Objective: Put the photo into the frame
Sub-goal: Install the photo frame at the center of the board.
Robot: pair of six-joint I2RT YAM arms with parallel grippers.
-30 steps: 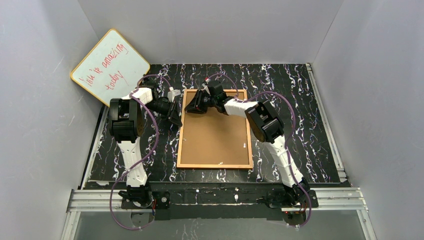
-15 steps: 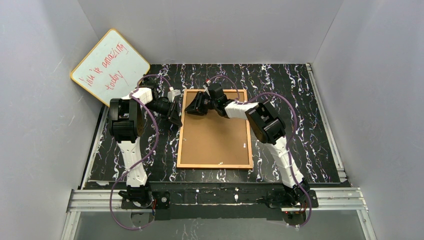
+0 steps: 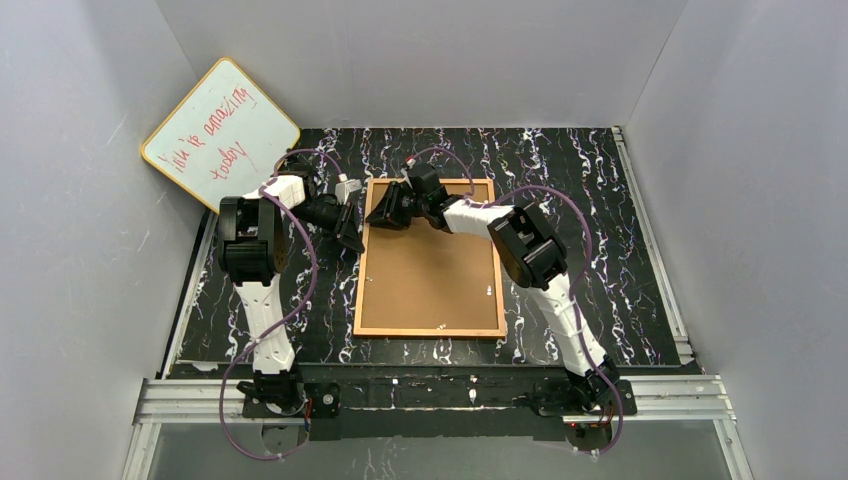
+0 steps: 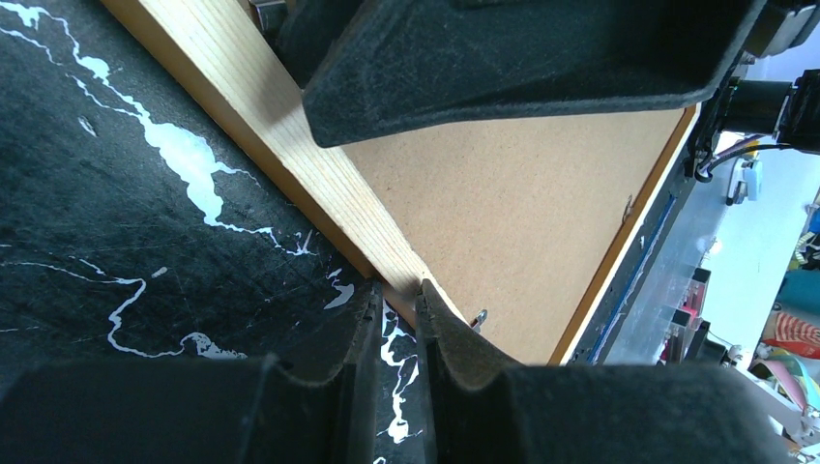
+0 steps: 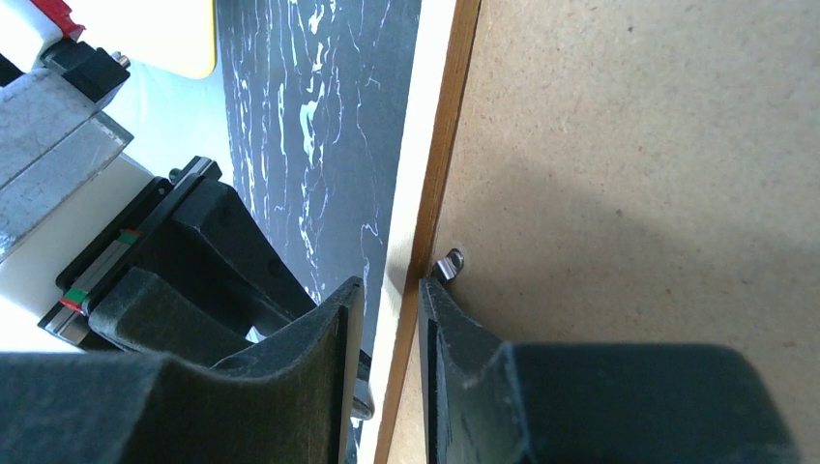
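Note:
The frame (image 3: 430, 265) lies flat on the table with its plain brown fibreboard back up. The photo is not in view. My left gripper (image 3: 349, 229) is at the frame's left edge about midway along. In the left wrist view its fingers (image 4: 397, 290) stand narrowly apart around the wooden rim (image 4: 290, 145). My right gripper (image 3: 383, 212) reaches over the far left corner. In the right wrist view its fingers (image 5: 391, 290) straddle the rim (image 5: 425, 174), the inner tip beside a small metal clip (image 5: 449, 263) on the back.
A yellow-edged whiteboard (image 3: 220, 132) with red writing leans against the left wall at the back. Black marbled table (image 3: 580, 200) surrounds the frame. Grey walls close in three sides. A metal rail (image 3: 430, 392) runs along the near edge.
My right gripper has shifted slightly left and away along the frame's far left corner. My left gripper and the frame have not moved.

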